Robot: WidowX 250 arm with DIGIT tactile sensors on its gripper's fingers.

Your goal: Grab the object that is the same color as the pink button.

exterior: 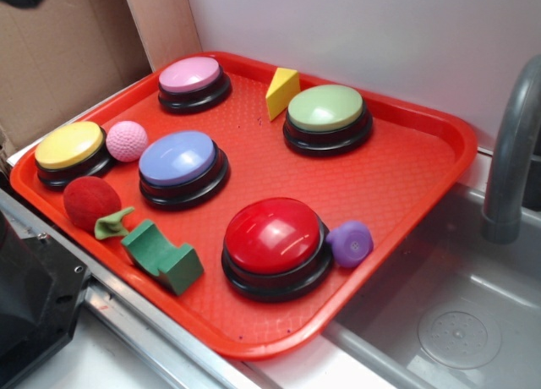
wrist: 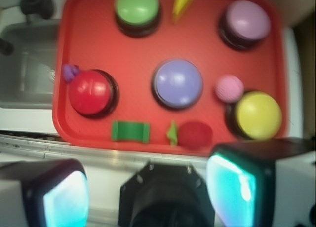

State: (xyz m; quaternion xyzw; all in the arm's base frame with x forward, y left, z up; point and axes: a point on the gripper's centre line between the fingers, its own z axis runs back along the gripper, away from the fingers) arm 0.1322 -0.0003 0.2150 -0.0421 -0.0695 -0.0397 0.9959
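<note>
Nearest in the wrist view, the pincer [wrist: 148,192] hangs above the worktop edge short of the red tray [wrist: 64,64], its two fingers [wrist: 64,197] well apart with nothing between them, apparently a high survey pose before any descent. Along the tray's near edge lie a green block [exterior: 165,258] and a fuzzy red ball [exterior: 90,201] with a small green scrap touching it; the red button [exterior: 272,237] stands left of them, a purple lump [exterior: 351,242] against its base. Mid-tray sits the lavender-blue button [exterior: 179,161]. The target, the small pink dimpled ball [exterior: 127,140], rests between this button and the yellow button [exterior: 69,148], just beside both, so a grasp there probably needs narrow clearance. Farthest are the pink button [exterior: 193,76], a yellow wedge [exterior: 281,91] and the green button [exterior: 326,110]. The exterior view alone shows the ball's dimples; only the wrist view shows the pincer.
</note>
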